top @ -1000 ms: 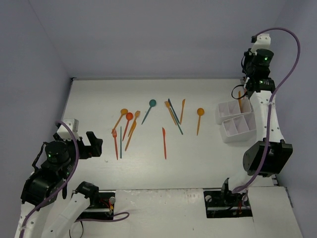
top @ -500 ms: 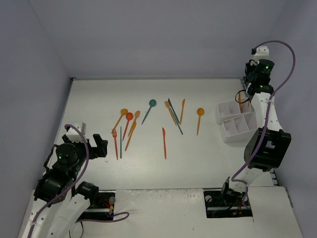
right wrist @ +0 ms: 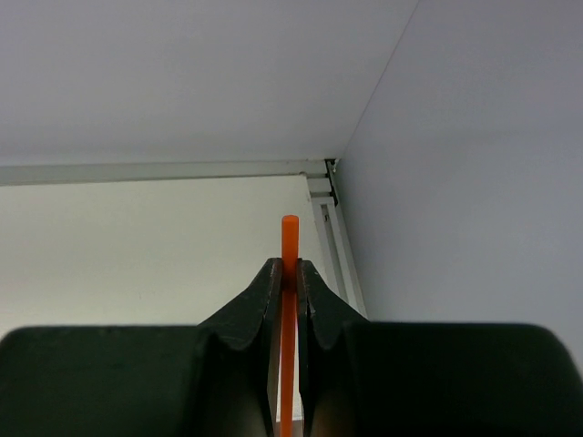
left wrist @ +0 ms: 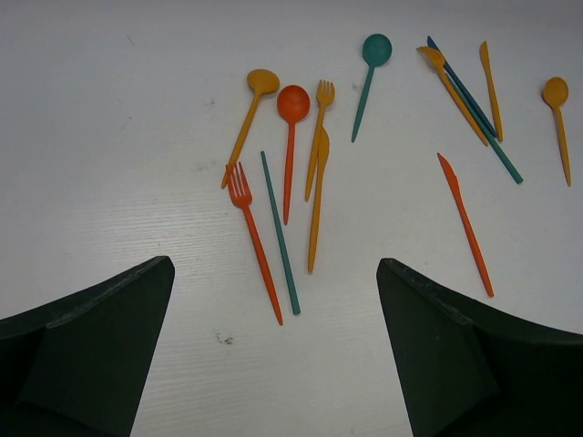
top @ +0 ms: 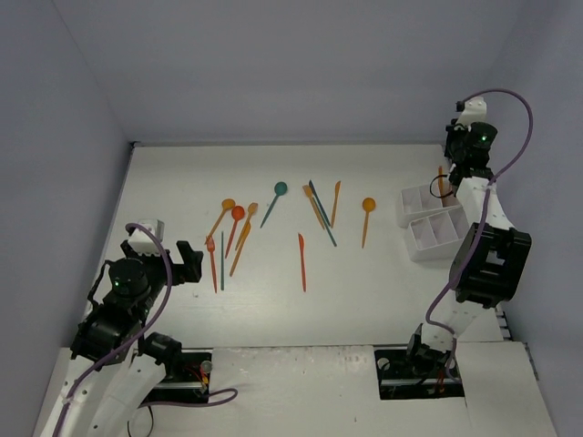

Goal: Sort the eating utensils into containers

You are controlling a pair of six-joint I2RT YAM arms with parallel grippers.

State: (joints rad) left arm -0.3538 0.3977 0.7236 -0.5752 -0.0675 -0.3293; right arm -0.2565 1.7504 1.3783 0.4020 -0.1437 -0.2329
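Note:
Several eating utensils lie spread over the white table: an orange spoon (top: pixel 228 206), a red spoon (top: pixel 238 214), a teal spoon (top: pixel 280 189), an orange-red knife (top: pixel 301 262) and another orange spoon (top: pixel 368 206). The left wrist view shows a red fork (left wrist: pixel 253 232) and a teal stick-like utensil (left wrist: pixel 279 232) just ahead of my left gripper (left wrist: pixel 275 273), which is open and empty. The white containers (top: pixel 451 238) stand at the right. Above their far compartment, my right gripper (right wrist: pixel 288 273) is shut on an upright orange utensil (right wrist: pixel 290 238), also visible from above (top: pixel 441 185).
Grey walls close in the table at the back and on both sides. The table's back right corner (right wrist: pixel 321 173) is near my right gripper. Crossed orange and teal utensils (top: pixel 321 208) lie mid-table. My left gripper (top: pixel 187 264) hovers left of the utensil cluster.
My left arm has moved right, toward the left cluster of utensils, its gripper still open. My right arm has come down near the right wall, still holding the orange utensil above the containers.

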